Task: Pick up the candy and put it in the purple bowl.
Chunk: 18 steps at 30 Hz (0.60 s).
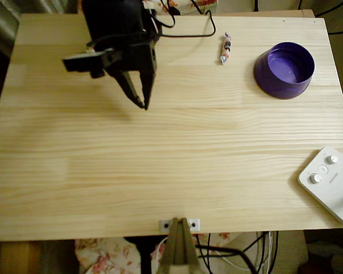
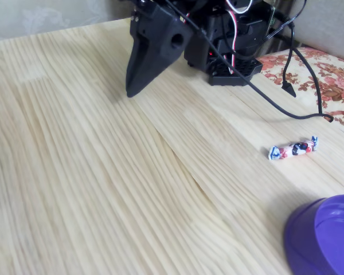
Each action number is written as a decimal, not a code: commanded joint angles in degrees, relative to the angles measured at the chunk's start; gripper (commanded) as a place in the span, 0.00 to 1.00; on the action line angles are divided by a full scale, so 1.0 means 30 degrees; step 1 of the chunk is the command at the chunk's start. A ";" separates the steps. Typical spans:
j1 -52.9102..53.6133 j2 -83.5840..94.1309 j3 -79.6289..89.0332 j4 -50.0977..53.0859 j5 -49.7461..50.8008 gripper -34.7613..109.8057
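Overhead and fixed views of a pale pine desk [image 1: 171, 171] with long straight grain running across glued boards. The black claw [image 1: 142, 101] hangs over the upper left part of the desk in the overhead view, its two tapered, matte plastic fingers brought together to a single point, with nothing between them; its shadow falls on the wood to the left. In the fixed view the claw [image 2: 133, 91] reads as one dark wedge with a round hole in its side, tip close above the boards. The candy [image 1: 224, 48] lies flat on the desk near the far edge, well apart from the claw and to its right, a slim sweet in a whitish wrapper with pink and dark marks and twisted ends. The purple bowl [image 1: 284, 69] stands just to the right of it, not touching: round, smooth plastic, dark outside, lighter inside, wider at the base, and empty. Bare wood lies between claw and candy. A thin black cable [image 1: 191, 31] loops across the desk from the arm's base and ends near the candy [image 2: 293, 150], without touching it. A white device with round knobs [image 1: 330, 182] lies at the lower right corner. A metal clamp [image 1: 179, 225] grips the near edge. Floral cloth [image 2: 324, 74] shows beyond the desk.
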 commanded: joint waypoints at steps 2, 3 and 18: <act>-0.0381 0.0205 -0.2549 0.0527 0.0791 0.24; -0.0381 0.0205 -0.2988 0.0732 0.0850 0.24; -0.1611 -0.4629 -1.2012 0.4688 0.4043 0.24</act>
